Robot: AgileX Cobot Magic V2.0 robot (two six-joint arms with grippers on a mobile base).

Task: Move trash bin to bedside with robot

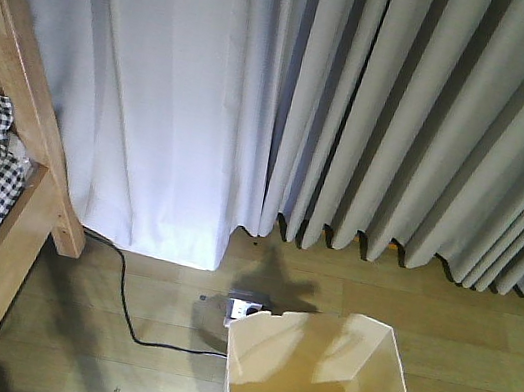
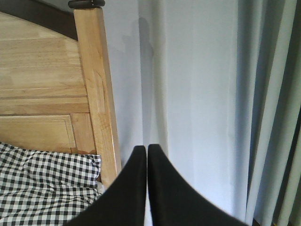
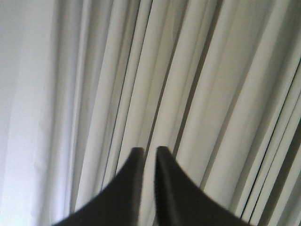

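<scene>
left gripper [image 2: 147,149] closed, right gripper [image 3: 149,151] closed, empty

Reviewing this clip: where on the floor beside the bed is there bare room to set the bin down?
Free floor lies between the bed frame and the trash bin, below the black cable. Another bare strip runs right of the bin, under the curtain. It is crowded just behind the bin, where a small power strip and the cable sit.
</scene>
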